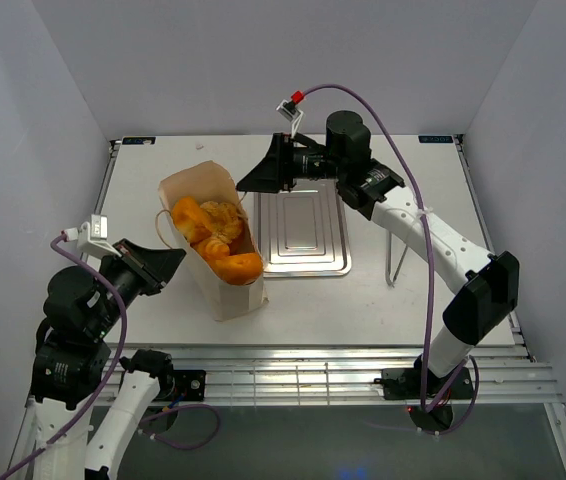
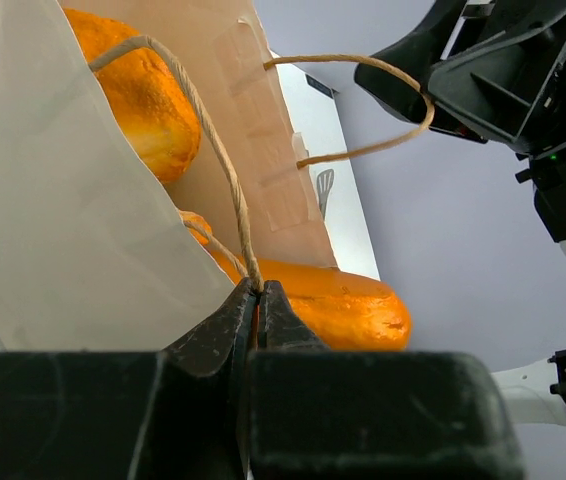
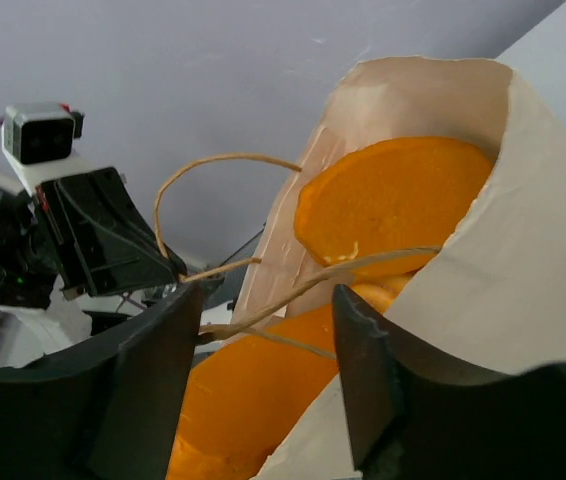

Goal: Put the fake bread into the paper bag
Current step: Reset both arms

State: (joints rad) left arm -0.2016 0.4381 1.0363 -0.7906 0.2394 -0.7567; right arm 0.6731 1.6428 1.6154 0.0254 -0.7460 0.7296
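Table (image 1: pixel 403 310) — paper bag (image 1: pixel 231 300); metal tray (image 1: pixel 308 235)

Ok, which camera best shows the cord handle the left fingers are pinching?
Left wrist view: the cord handle runs straight into the shut left fingers. The top view shows only a faint loop beside the paper bag; the right wrist view shows cords, with the far one running to the left fingertips.

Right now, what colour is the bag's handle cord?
Pale tan handle cord, clearest in the left wrist view.

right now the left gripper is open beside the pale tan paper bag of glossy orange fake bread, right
Not open: the left wrist view shows the left gripper shut on the thin cord handle of the paper bag holding the fake bread.
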